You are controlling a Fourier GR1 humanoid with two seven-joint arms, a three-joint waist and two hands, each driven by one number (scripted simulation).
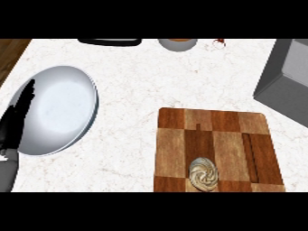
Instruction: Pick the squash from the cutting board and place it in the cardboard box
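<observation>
Head view: squash near cutting board's lower edge; left hand relaxed, fingers straight, beside plate.

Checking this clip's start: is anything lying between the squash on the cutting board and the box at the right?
Nothing visible. The squash sits on the cutting board, and bare counter separates it from the grey box.

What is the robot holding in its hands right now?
Nothing. The left hand rests open at the left edge, over the plate. The squash lies untouched on the cutting board. The right hand isn't in view.
</observation>
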